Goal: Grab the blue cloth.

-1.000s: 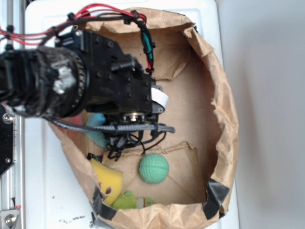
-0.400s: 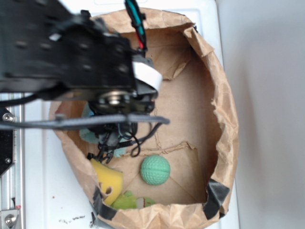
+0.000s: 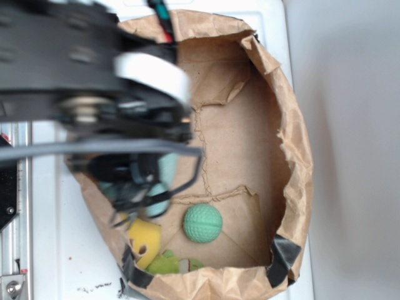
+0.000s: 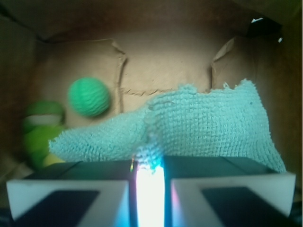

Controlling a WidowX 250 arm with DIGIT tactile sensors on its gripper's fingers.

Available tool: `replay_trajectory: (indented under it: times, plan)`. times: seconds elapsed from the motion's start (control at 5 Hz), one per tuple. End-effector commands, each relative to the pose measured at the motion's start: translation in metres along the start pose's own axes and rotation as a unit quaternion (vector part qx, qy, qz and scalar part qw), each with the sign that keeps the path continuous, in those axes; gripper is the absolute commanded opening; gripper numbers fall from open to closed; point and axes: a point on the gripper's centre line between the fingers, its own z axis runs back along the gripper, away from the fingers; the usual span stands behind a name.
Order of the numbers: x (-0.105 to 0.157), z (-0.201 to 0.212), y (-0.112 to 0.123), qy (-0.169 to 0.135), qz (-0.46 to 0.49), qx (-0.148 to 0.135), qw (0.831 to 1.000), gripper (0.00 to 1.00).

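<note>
Blue cloth [image 4: 208, 127] pinched at a bunched fold between the gripper [image 4: 149, 189] fingers [image 4: 71, 194], bottom center of the wrist frame, draping out to both sides. Green ball [image 3: 202, 223] sits lower center of the exterior frame on the paper bag [image 3: 294, 156] floor, apart from the cloth; yellow sponge [image 3: 145, 240] and a green toy [image 3: 165, 262] lower left.

Ball [image 3: 202, 223] beside sponge [image 3: 144, 238] in bag [image 3: 294, 156]
</note>
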Motion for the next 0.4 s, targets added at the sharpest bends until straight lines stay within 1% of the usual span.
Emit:
replay_trajectory:
  times: [0.0, 0.2]
  plan:
    - [0.0297, 0.0513, -0.0103, -0.049, 0.038, 0.026, 0.998, 0.00]
    - [0.0363, 0.0535, -0.0097, -0.053, 0.048, 0.052, 0.996, 0.00]
